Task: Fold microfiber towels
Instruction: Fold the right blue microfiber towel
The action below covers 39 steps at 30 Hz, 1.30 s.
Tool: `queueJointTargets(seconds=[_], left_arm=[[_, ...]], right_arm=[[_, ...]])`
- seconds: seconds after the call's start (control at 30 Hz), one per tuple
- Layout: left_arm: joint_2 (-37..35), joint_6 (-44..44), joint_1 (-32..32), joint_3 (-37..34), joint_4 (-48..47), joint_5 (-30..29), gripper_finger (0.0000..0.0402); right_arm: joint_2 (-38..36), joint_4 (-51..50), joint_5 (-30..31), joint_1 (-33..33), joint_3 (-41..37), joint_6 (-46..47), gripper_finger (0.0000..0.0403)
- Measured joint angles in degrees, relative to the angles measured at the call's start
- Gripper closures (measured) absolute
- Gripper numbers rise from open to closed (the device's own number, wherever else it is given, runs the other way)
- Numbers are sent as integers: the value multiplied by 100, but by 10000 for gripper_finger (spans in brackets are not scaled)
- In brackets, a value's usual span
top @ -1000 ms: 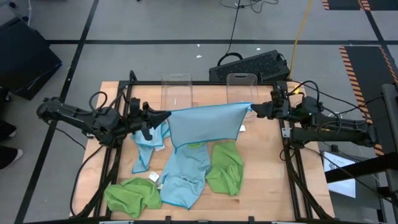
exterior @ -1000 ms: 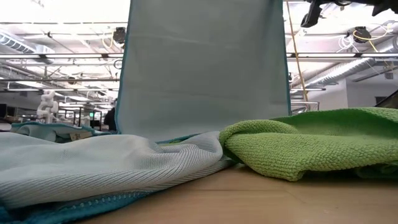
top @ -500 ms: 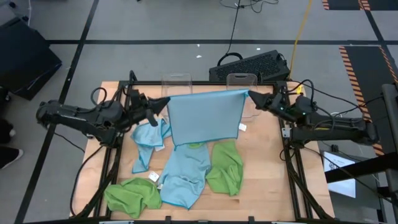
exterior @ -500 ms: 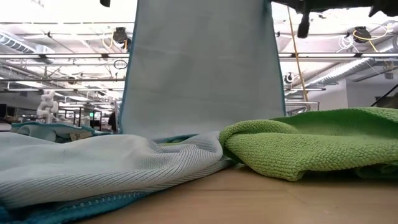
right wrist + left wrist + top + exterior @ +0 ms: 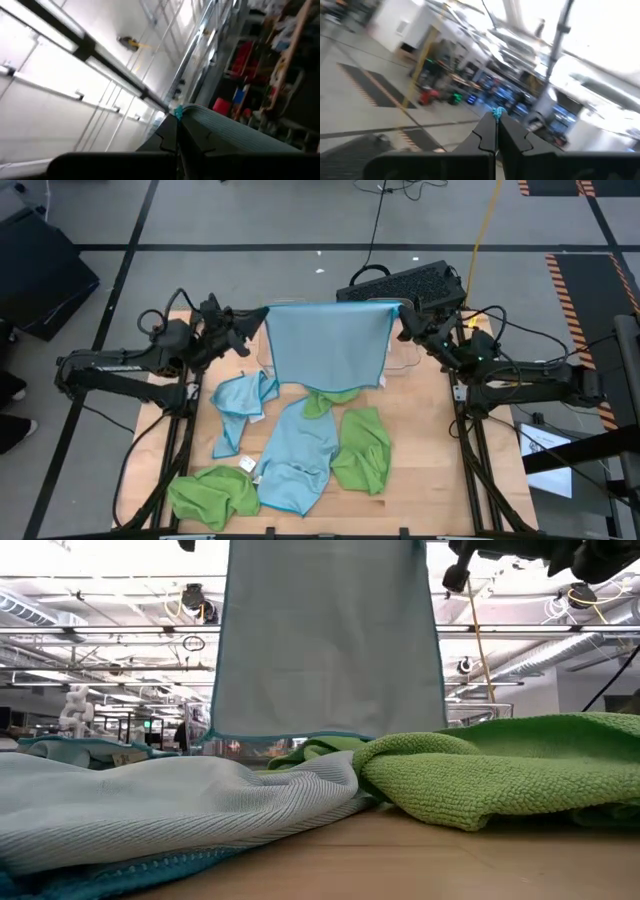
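A light blue microfiber towel (image 5: pixel 330 345) hangs spread out flat over the table's far side, held up between my two grippers. My left gripper (image 5: pixel 263 317) is shut on its upper left corner. My right gripper (image 5: pixel 401 320) is shut on its upper right corner. In the low view the towel's lower edge (image 5: pixel 325 735) hangs just clear of the pile. On the table below lie more towels: a small light blue one (image 5: pixel 240 405), a larger light blue one (image 5: pixel 300 460), and lime green ones (image 5: pixel 362 448) (image 5: pixel 212 495) (image 5: pixel 325 402). My left gripper pinches the towel's upper left corner (image 5: pixel 497 113) between the free ends of its two fingers, which come level from the table's left. Only a small teal tip of hem shows past them. The towel hangs below, lifted clear and flat. My right gripper pinches the towel's upper right corner (image 5: pixel 178 111) between the free ends of its fingers, which come from the table's right and slant upward. The towel's top edge (image 5: pixel 330 307) runs straight across to the other gripper.
A clear plastic bin (image 5: pixel 405 358) stands at the far right behind the hanging towel. A black case (image 5: pixel 400 283) lies on the floor beyond the table's far edge. Bare wood (image 5: pixel 420 480) shows at the near right.
Both grippers have gone toward the table's far edge and tipped upward, both still shut on the corners. The light blue towel's lower edge, which lay on the pile, has lifted clear. The towel now hangs flat, and a green towel beneath it has come into sight.
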Motion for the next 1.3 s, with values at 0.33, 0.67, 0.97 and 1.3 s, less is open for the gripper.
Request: queueJointTargets(seconds=[0.33, 0.67, 0.97, 1.3], left_arm=[[-7, -680, -669, 2, -1151, 1737, 394], [-4, -1623, -1382, 2, -3067, 1782, 394], [-27, -2131, -2163, 1, -3338, 1791, 394], [-355, -2429, -2830, 1, -3293, 1227, 394]], right_arm=[[-236, -300, -2742, 134, 0, 865, 403], [-320, -1542, -4059, 630, 0, 1245, 403], [-319, -1842, -4205, 1168, 0, 1565, 403], [-243, -1854, -2835, 2101, -2, 1484, 403]])
